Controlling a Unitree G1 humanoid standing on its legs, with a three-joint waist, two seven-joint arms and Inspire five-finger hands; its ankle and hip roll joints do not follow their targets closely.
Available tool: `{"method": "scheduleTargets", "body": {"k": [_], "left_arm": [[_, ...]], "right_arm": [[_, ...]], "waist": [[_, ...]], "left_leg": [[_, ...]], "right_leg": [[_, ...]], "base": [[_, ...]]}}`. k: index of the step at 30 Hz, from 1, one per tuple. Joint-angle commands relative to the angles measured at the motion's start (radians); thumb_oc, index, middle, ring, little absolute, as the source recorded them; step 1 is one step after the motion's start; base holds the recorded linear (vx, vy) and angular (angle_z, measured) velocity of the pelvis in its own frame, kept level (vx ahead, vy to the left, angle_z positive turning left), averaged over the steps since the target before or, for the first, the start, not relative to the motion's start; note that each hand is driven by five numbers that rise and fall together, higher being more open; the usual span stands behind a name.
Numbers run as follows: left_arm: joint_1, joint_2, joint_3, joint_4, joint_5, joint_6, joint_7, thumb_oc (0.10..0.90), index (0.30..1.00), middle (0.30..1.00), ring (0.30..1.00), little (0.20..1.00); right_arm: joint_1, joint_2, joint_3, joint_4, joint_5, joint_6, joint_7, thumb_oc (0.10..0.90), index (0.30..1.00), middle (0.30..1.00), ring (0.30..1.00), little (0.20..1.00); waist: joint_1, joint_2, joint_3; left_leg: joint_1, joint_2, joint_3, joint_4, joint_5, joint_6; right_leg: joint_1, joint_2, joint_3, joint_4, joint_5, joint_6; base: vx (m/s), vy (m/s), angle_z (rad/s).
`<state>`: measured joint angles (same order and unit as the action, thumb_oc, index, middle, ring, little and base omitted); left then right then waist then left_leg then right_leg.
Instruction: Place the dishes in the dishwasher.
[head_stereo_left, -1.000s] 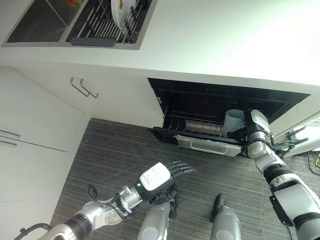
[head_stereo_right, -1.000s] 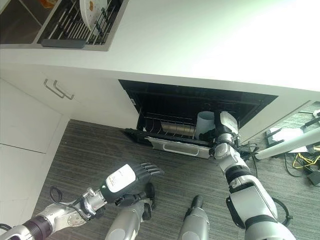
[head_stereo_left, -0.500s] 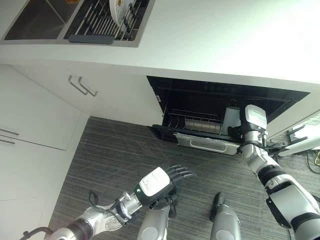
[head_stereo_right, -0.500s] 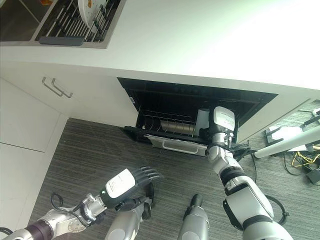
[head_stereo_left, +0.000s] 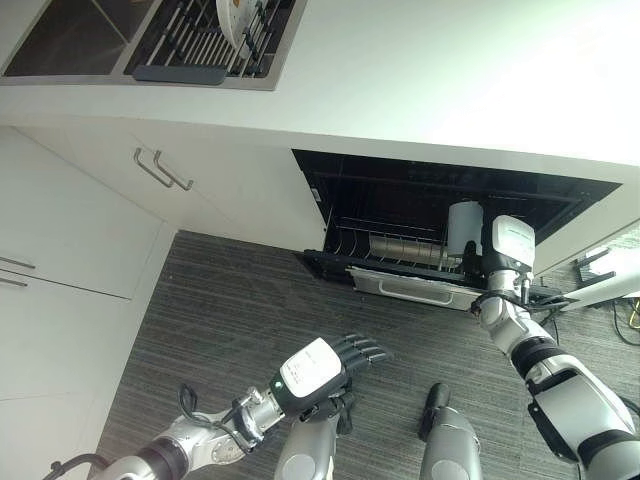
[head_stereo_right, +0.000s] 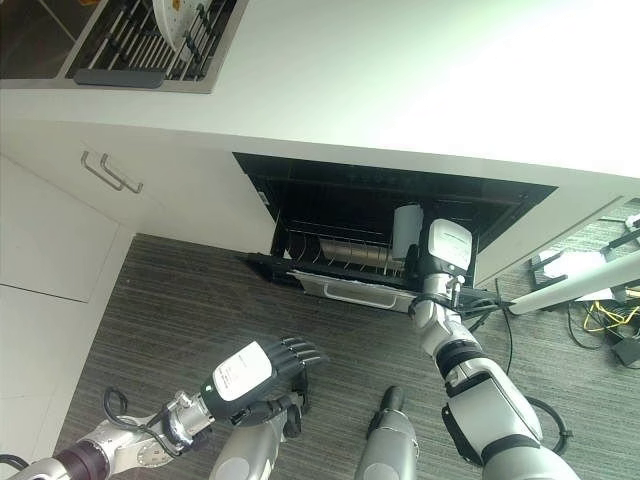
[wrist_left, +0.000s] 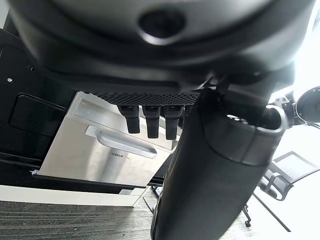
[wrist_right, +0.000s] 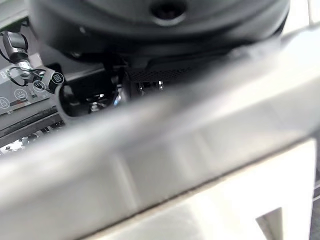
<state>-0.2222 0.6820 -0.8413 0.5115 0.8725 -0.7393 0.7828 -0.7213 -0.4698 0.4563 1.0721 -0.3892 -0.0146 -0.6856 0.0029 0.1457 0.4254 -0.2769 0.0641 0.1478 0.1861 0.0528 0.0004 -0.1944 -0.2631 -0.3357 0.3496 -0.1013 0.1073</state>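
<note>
The dishwasher drawer (head_stereo_left: 412, 291) stands pulled out under the counter, with a silver front and handle. A white cup (head_stereo_left: 465, 228) stands upright at the right end of its wire rack. My right hand (head_stereo_left: 511, 243) is at the drawer's right end, close beside the cup; its fingers are hidden behind the drawer's rim. My left hand (head_stereo_left: 316, 366) hangs low over the floor, fingers relaxed and holding nothing. A white plate (head_stereo_left: 234, 18) stands in the drying rack (head_stereo_left: 190, 50) in the sink.
White cabinet doors with bar handles (head_stereo_left: 160, 171) fill the left side. The white counter (head_stereo_left: 450, 70) overhangs the drawer. Grey wood-grain floor (head_stereo_left: 240, 300) lies in front. A white stand and yellow cables (head_stereo_right: 590, 320) are on the floor at the right.
My right hand has turned a little at the drawer's right end, next to the cup. The left hand has sunk slightly. The camera has shifted a little.
</note>
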Motion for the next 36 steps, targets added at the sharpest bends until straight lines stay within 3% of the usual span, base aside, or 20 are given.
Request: {"method": "scheduleTargets", "body": {"k": [1,7,16,26,30,36], "left_arm": [[0.010,-0.033,0.013,-0.061,-0.014,-0.029,0.077,0.800,0.900,0.900,0.900,0.900],[0.031,-0.034,0.030,-0.076,-0.018,-0.025,0.067,0.800,0.900,0.900,0.900,0.900],[0.071,-0.028,0.072,-0.094,-0.032,-0.031,0.059,0.800,0.900,0.900,0.900,0.900],[0.195,-0.009,0.202,-0.175,-0.062,-0.047,-0.027,0.800,0.900,0.900,0.900,0.900],[0.227,-0.008,0.236,-0.193,-0.080,-0.054,-0.056,0.800,0.900,0.900,0.900,0.900],[0.261,-0.010,0.276,-0.196,-0.100,-0.065,-0.091,0.800,0.900,0.900,0.900,0.900]], "right_arm": [[0.102,-0.043,0.011,0.063,0.018,0.002,-0.025,0.800,0.900,0.900,0.900,0.900],[0.150,-0.029,0.008,0.012,0.028,-0.048,-0.072,0.800,0.900,0.900,0.900,0.900],[0.219,-0.038,0.027,-0.173,0.051,-0.054,-0.096,0.800,0.900,0.900,0.900,0.900],[0.453,-0.102,-0.078,-0.559,0.043,-0.075,-0.039,0.800,0.900,0.900,0.900,0.900],[0.509,-0.107,-0.100,-0.644,0.025,-0.064,-0.009,0.800,0.900,0.900,0.900,0.900],[0.576,-0.116,-0.134,-0.740,0.019,-0.110,-0.003,0.800,0.900,0.900,0.900,0.900]], "waist": [[0.001,-0.003,-0.012],[-0.010,-0.002,-0.015],[-0.036,-0.002,-0.020],[-0.077,-0.031,-0.051],[-0.089,-0.037,-0.067],[-0.099,-0.051,-0.094]], "left_leg": [[0.034,0.067,0.071,0.114,-0.208,-0.043],[0.042,0.067,0.079,0.114,-0.213,-0.041],[0.056,0.065,0.089,0.114,-0.220,-0.040],[0.098,0.069,0.106,0.114,-0.236,-0.034],[0.118,0.071,0.113,0.114,-0.241,-0.033],[0.146,0.074,0.119,0.114,-0.250,-0.032]], "right_leg": [[-0.003,0.008,0.041,-0.050,-0.042,0.040],[-0.001,0.006,0.044,-0.050,-0.044,0.039],[0.004,0.007,0.058,-0.050,-0.052,0.037],[0.028,0.011,0.076,-0.050,-0.058,0.045],[0.044,0.010,0.076,-0.050,-0.061,0.048],[0.070,0.012,0.074,-0.050,-0.066,0.052]], "base": [[0.00,0.000,0.00],[0.00,0.008,0.00],[0.01,0.025,-0.05],[0.04,0.014,-0.05],[0.06,0.016,-0.09],[0.05,-0.010,-0.08]]}}
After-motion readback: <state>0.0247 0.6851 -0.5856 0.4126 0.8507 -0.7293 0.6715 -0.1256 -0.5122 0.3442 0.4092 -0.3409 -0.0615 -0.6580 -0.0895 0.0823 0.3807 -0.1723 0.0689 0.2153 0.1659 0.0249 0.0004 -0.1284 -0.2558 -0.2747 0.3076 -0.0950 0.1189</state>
